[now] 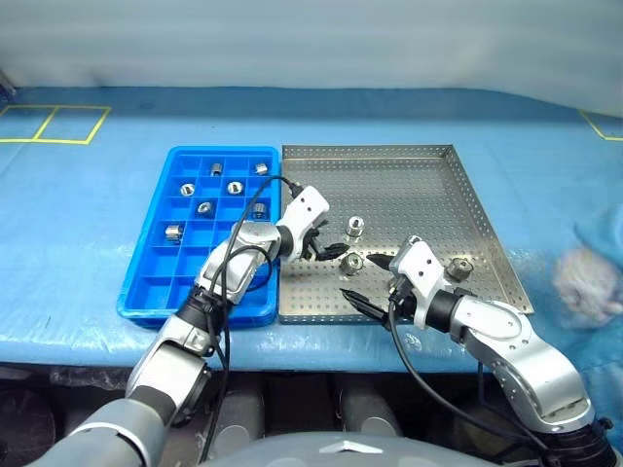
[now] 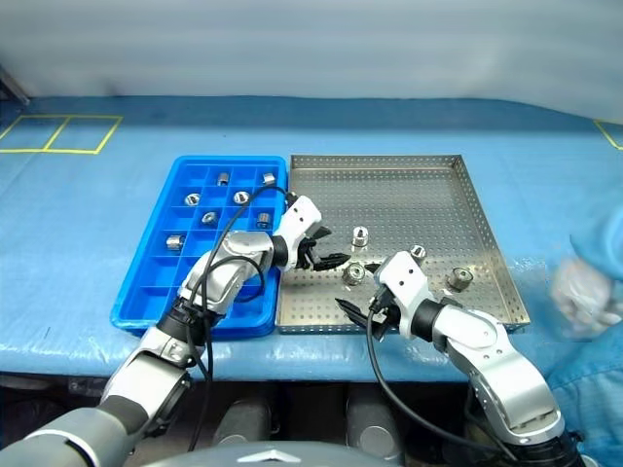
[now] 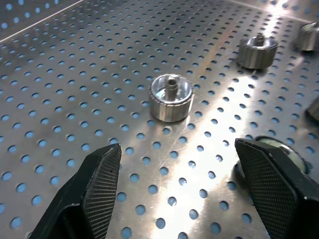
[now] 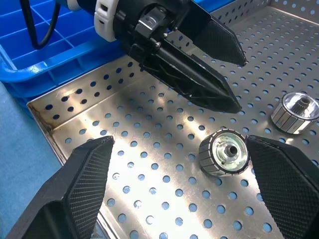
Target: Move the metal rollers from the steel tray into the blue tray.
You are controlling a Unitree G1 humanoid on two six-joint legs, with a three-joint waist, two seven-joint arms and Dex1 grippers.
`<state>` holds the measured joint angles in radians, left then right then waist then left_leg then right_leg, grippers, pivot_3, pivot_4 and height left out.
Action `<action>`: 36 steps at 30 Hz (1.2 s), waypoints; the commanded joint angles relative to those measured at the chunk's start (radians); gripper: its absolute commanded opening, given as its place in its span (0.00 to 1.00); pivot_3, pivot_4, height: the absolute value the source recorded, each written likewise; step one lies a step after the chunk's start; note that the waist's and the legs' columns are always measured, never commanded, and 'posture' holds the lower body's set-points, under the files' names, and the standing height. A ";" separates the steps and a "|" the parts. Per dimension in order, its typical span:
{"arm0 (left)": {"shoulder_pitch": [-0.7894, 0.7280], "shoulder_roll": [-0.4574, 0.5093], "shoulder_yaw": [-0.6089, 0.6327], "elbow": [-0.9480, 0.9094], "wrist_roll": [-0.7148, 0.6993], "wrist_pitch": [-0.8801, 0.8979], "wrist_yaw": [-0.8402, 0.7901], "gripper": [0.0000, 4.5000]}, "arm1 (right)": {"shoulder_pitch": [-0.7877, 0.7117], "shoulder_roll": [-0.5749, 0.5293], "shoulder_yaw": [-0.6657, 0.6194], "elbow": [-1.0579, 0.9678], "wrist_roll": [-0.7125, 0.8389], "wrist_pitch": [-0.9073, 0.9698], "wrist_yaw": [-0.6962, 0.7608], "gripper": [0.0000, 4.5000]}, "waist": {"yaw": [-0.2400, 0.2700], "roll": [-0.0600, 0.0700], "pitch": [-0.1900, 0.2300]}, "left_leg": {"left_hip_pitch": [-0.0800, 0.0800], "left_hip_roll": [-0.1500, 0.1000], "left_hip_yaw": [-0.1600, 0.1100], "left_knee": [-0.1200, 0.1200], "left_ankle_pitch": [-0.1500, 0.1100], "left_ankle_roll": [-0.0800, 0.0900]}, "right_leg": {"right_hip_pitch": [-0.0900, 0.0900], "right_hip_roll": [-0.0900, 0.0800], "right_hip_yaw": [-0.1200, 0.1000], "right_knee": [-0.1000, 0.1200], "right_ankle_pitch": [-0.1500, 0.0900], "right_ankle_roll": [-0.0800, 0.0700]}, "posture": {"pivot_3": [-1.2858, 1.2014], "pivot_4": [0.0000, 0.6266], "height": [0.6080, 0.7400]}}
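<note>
Fingers of the left gripper stand apart with nothing between them, hovering low over the near-left part of the steel tray; the right gripper also stands spread wide and empty, close by at the tray's near edge, its tips pointing toward the left one; the steel tray lies on a blue-covered table, touching or almost touching the blue tray on its left; four metal rollers show on the perforated floor in the head views — one just beside the left gripper's tips, one a little farther back, one partly hidden behind the right wrist, and one toward the right rim; the blue tray holds seven rollers, one to a compartment, all in its far half, for instance and, while its near compartments are bare; the left wrist view shows a roller standing on end ahead of the spread fingers, another farther off, and part of one showing from behind one finger — whether it touches, I cannot tell; the right wrist view shows the left gripper's black fingers reaching in from the blue tray's side, a roller lying just under their tips beside its own finger, and the tray's near corner; a person's gloved hand blurs at the table's right edge.
</note>
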<state>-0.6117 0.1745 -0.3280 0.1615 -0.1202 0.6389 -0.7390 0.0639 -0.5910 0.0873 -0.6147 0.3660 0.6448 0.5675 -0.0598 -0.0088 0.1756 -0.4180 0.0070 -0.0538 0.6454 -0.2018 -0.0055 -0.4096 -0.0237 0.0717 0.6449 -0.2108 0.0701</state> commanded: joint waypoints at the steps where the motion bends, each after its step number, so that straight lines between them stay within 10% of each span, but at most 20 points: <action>1: 0.004 -0.001 -0.026 -0.056 -0.022 -0.013 -0.046 0.88 | 0.004 0.000 -0.019 -0.038 0.007 -0.005 -0.004 1.00 | 0.000 0.000 0.000 | 0.000 0.000 0.000 0.000 0.000 0.000 | 0.000 0.000 0.000 0.000 0.000 0.000 | 0.50 0.24 1.00; 16: -0.037 -0.037 -0.173 0.089 0.122 -0.084 -0.012 0.88 | 0.018 0.006 -0.015 -0.048 0.001 -0.006 -0.019 1.00 | -0.004 0.000 0.000 | 0.000 0.000 0.000 0.000 0.000 0.000 | 0.000 0.000 0.000 0.000 0.000 0.000 | 0.49 0.24 1.00; 20: -0.041 -0.047 -0.178 0.107 0.141 -0.094 -0.006 0.68 | 0.022 0.004 -0.016 -0.051 0.002 -0.005 -0.023 1.00 | -0.004 0.000 0.000 | 0.000 0.000 0.000 0.000 0.000 0.000 | 0.000 0.000 0.000 0.000 0.000 0.000 | 0.49 0.24 1.00; 27: -0.024 -0.061 -0.162 0.097 0.138 -0.099 -0.005 0.68 | 0.024 0.003 -0.010 -0.042 -0.002 -0.007 -0.022 1.00 | -0.005 0.000 0.000 | 0.000 0.000 0.000 0.000 0.000 0.000 | 0.000 0.000 0.000 0.000 0.000 0.000 | 0.49 0.24 1.00; 32: -0.023 -0.060 -0.151 0.093 0.136 -0.102 -0.005 0.42 | 0.019 -0.003 -0.003 -0.027 -0.011 0.008 -0.023 1.00 | -0.005 0.000 0.000 | 0.000 0.000 0.000 0.000 0.000 0.000 | 0.000 0.000 0.000 0.000 0.000 0.000 | 0.49 0.24 1.00; 36: -0.023 -0.059 -0.144 0.096 0.137 -0.104 -0.002 0.41 | 0.014 -0.002 0.001 -0.021 -0.017 0.015 -0.024 1.00 | -0.005 0.000 0.000 | 0.000 0.000 0.000 0.000 0.000 0.000 | 0.000 0.000 0.000 0.000 0.000 0.000 | 0.49 0.24 1.00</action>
<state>-0.6309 0.1203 -0.4893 0.2751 0.0201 0.5553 -0.7424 0.0917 -0.5893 0.0973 -0.6226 0.3498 0.6623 0.5451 -0.0646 -0.0088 0.1756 -0.4182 0.0070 -0.0538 0.6458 -0.2019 -0.0054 -0.4098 -0.0237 0.0717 0.6450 -0.2108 0.0703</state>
